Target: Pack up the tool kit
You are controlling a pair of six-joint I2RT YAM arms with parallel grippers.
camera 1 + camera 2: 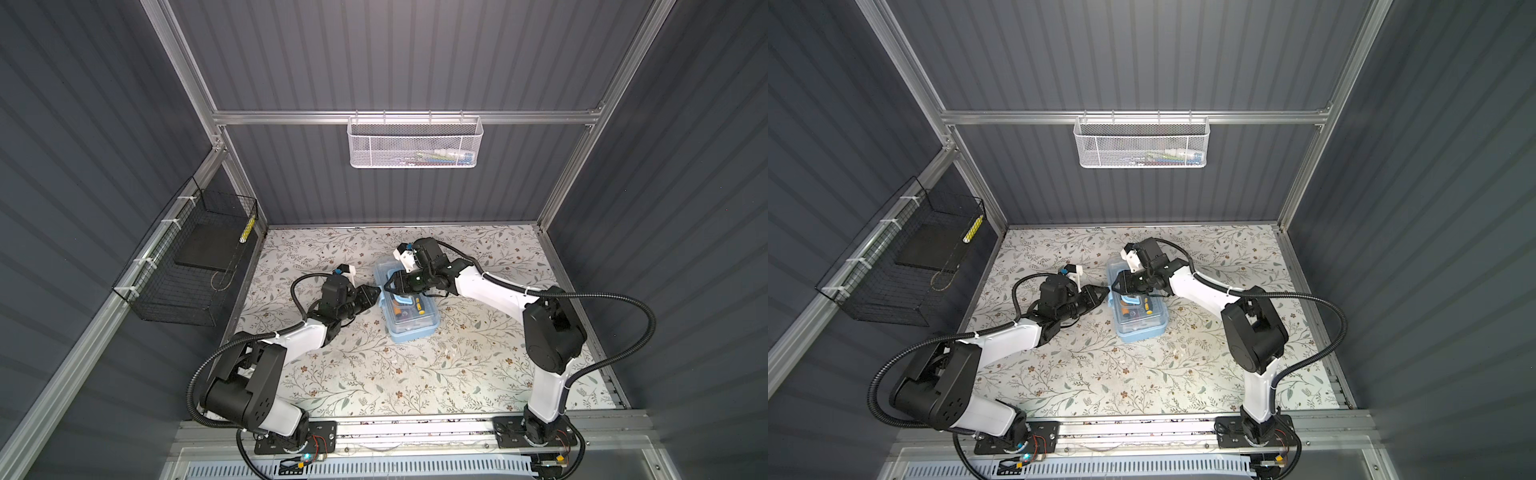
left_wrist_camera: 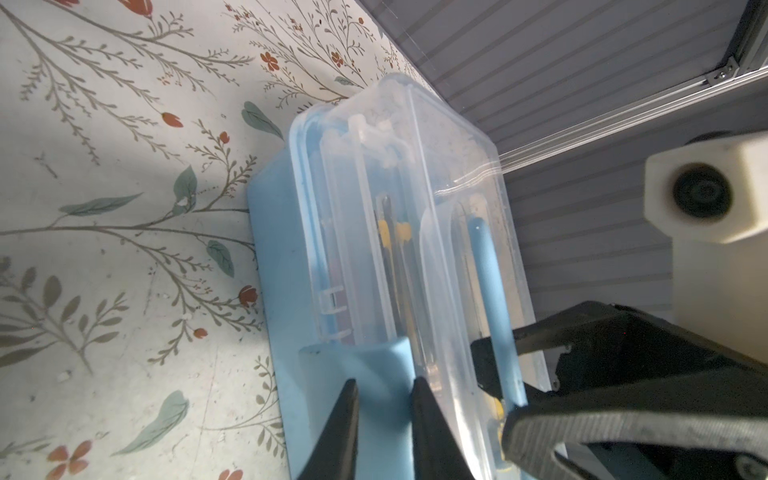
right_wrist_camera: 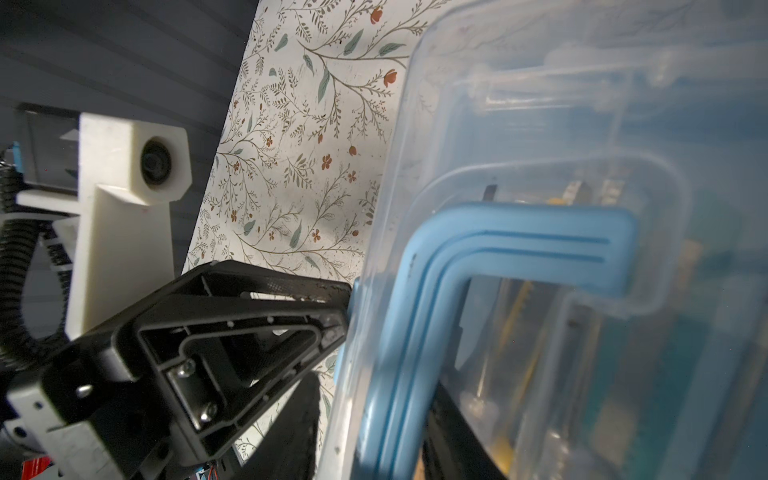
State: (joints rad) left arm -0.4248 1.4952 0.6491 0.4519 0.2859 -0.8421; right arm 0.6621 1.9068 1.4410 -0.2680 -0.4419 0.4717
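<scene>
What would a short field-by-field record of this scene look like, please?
box: light blue, on the floral table, clear lid down
contents: yellow-and-black tools seen through the lid
left gripper: fingertips either side of the box's side latch; grip unclear
right gripper: part open around the blue handle on the lid
baskets: white basket hung at the back, black basket at the left
</scene>
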